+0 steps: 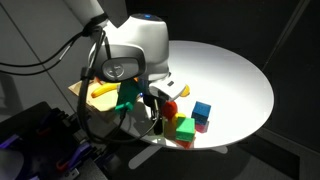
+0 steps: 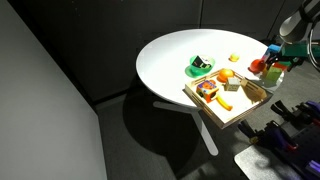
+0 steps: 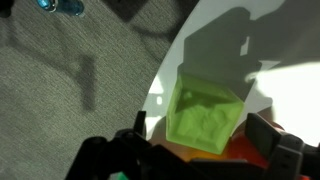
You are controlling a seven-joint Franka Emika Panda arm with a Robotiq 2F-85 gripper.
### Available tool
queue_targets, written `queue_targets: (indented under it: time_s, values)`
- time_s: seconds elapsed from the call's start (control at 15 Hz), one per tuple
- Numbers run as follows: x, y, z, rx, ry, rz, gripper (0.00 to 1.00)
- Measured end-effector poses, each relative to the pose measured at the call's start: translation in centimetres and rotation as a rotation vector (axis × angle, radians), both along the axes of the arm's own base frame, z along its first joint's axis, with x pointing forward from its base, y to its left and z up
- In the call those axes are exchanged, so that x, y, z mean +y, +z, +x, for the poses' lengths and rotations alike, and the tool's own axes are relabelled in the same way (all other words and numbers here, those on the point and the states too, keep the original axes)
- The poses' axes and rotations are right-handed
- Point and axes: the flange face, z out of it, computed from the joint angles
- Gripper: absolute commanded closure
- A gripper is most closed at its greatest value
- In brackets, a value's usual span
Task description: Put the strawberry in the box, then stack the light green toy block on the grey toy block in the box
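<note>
In the wrist view a light green toy block (image 3: 205, 115) lies between the two dark fingers of my gripper (image 3: 203, 135). A strip of white table shows between the left finger and the block, so the jaws are open around it. Something orange-red lies just under the block's lower edge. In an exterior view my gripper (image 2: 275, 52) hangs over a green block (image 2: 274, 72) near the table's edge, beside the box (image 2: 247, 108). The box also shows behind the arm (image 1: 76, 90). I cannot make out the strawberry.
A white round table (image 1: 235, 70) carries a red ball (image 1: 168, 108), a green cube (image 1: 185, 128), a blue cube (image 1: 202, 110) and a red-magenta block (image 1: 202, 126). A green-and-white dish (image 2: 200, 67) stands beyond the box. The table edge and carpet are close (image 3: 80, 80).
</note>
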Motion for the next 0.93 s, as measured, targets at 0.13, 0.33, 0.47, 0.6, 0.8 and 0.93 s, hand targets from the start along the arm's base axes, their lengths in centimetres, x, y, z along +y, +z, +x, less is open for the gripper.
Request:
queue_targets:
  time_s: [0.13,0.33,0.47,0.6,0.8,0.93]
  values:
    - [-0.10,-0.34,0.03,-0.005,0.001,-0.008,0.00]
    - [-0.11,-0.78,0.04,-0.003,0.003,-0.012,0.27]
    - [-0.05,-0.95,0.02,-0.001,0.005,-0.012,0.44]
    - [0.07,-0.99,0.07,0.000,0.008,-0.012,0.59]
    - [0.11,-0.88,0.20,-0.002,0.011,-0.014,0.69]
    - [0.09,-0.76,0.25,-0.003,0.015,-0.016,0.70]
